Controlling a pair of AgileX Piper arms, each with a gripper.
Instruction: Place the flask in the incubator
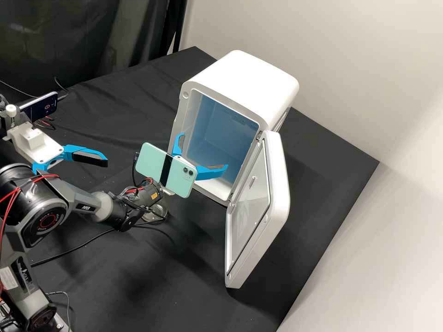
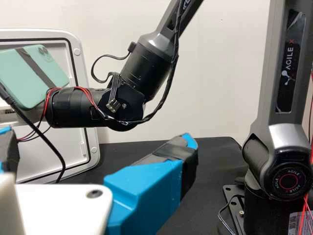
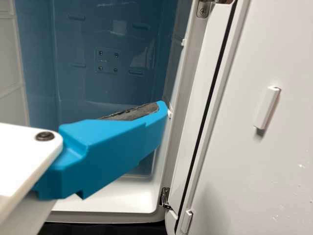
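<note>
- Incubator (image 1: 258,87) sits by the bench's (image 1: 323,184) far right edge, with its door (image 1: 272,207) swung wide open.
- Right claw (image 1: 203,153) is just in front of the blue interior, fingers spread apart.
- Left claw (image 2: 98,149) hangs over the bench's left edge, also spread.

My right arm (image 1: 99,205) stretches forward, low and nearly level, the wrist (image 1: 143,196) in line with it. At its end my right gripper (image 1: 204,151) stands spread wide, the two blue fingers (image 3: 112,142) far apart. My left gripper (image 1: 87,157) hangs higher and farther back, well apart from the right one, pointing toward that wrist, jaws parted as well.
</note>
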